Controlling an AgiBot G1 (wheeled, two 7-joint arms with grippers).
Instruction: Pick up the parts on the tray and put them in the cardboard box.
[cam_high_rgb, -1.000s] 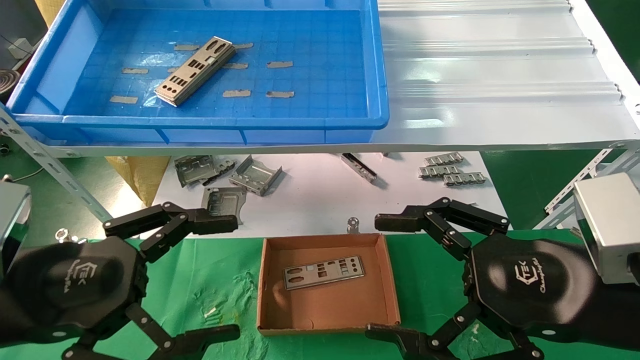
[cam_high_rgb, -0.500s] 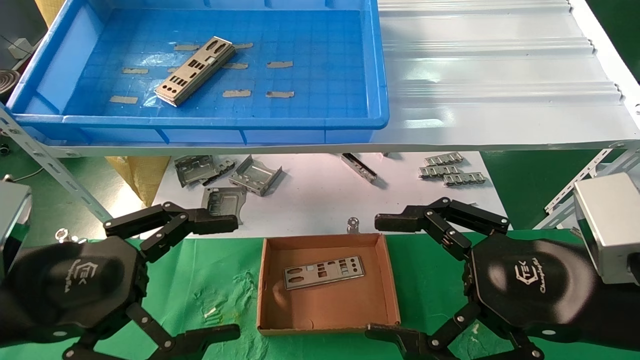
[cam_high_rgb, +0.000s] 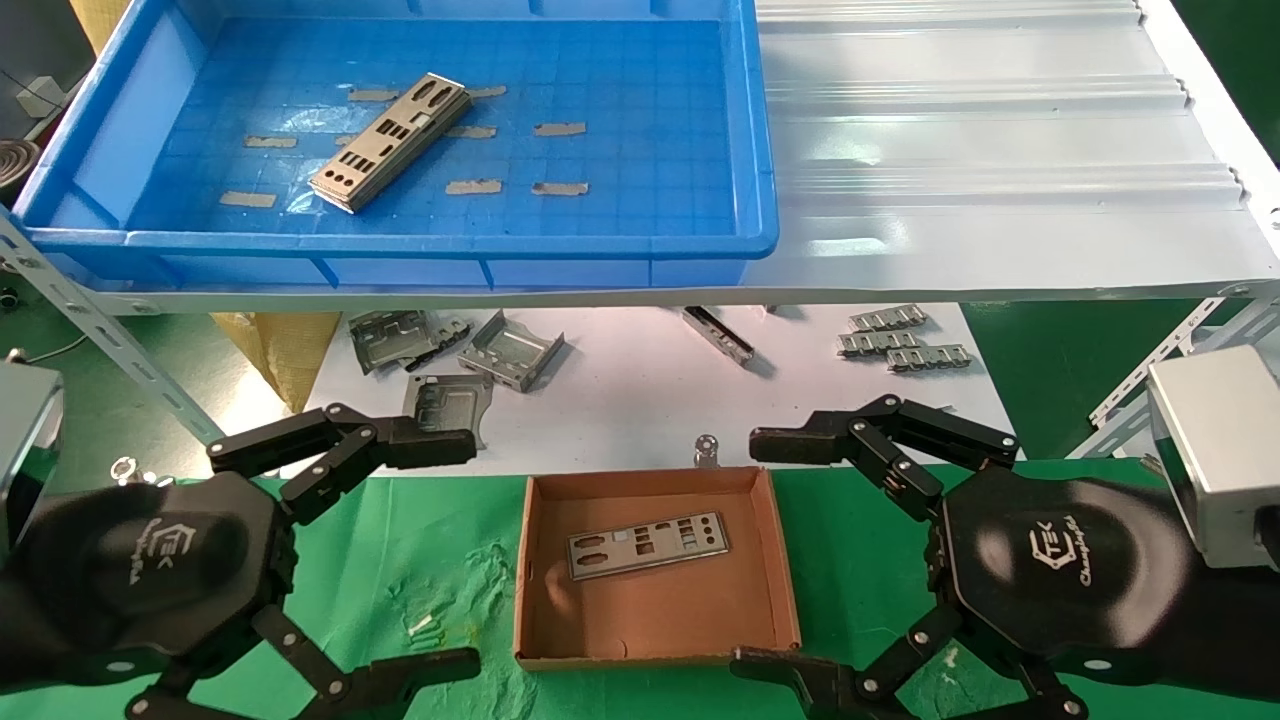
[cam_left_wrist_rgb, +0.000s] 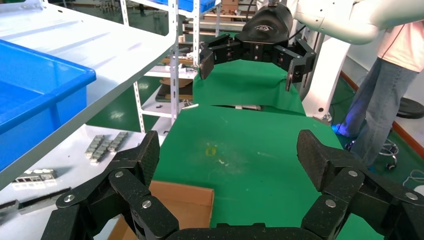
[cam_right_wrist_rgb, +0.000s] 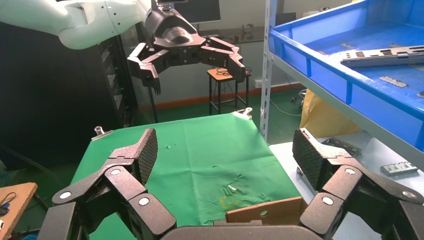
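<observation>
Nothing moved; cardboard box (cam_high_rgb: 655, 570) sits on green cloth (cam_high_rgb: 420, 560).

open black left gripper (cam_high_rgb: 455, 555) and open black right gripper (cam_high_rgb: 765, 550) flank the small brown cardboard box (cam_high_rgb: 785, 560) on the green cloth (cam_high_rgb: 430, 560); the box is open from above, one silver-grey punched plate (cam_high_rgb: 647, 544) lying on its floor. far of it, the edge of the white corrugated shelf (cam_high_rgb: 1000, 150) overhangs bent grey metal brackets (cam_high_rgb: 510, 350) and ridged metal strips (cam_high_rgb: 900, 340) on the white sheet below. on the shelf's left, the bright blue plastic tray (cam_high_rgb: 765, 150) walls in stacked plates (cam_high_rgb: 390, 142); open above. shelf to its right bare.
</observation>
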